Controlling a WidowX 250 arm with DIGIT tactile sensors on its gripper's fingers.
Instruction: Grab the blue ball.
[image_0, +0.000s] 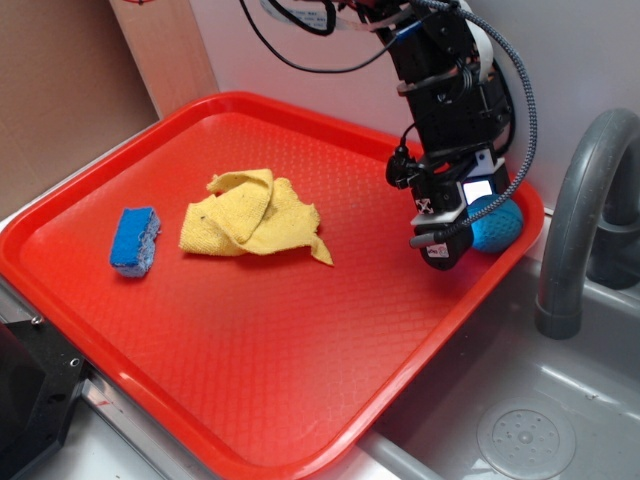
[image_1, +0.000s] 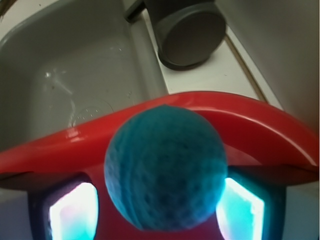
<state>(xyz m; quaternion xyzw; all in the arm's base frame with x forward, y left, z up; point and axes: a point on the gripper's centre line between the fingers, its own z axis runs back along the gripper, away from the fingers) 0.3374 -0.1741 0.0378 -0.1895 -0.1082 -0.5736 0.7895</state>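
A tray (image_0: 300, 400) fills the middle of the exterior view, with a sponge (image_0: 134, 241) at its left and a crumpled cloth (image_0: 255, 216) just right of that. At the tray's far right corner sits the ball (image_0: 498, 224), with the gripper (image_0: 447, 240) touching its left side. A sink (image_0: 560, 400) lies lower right, its faucet (image_0: 585, 200) rising right of the ball.

We see a red tray (image_0: 250, 400) with a crumpled yellow cloth (image_0: 255, 215) near its middle and a blue sponge (image_0: 134, 241) well to the cloth's left. Beside the tray lies a grey sink (image_0: 520, 400) with its drain (image_0: 525, 437) and a curved grey faucet (image_0: 580, 200).
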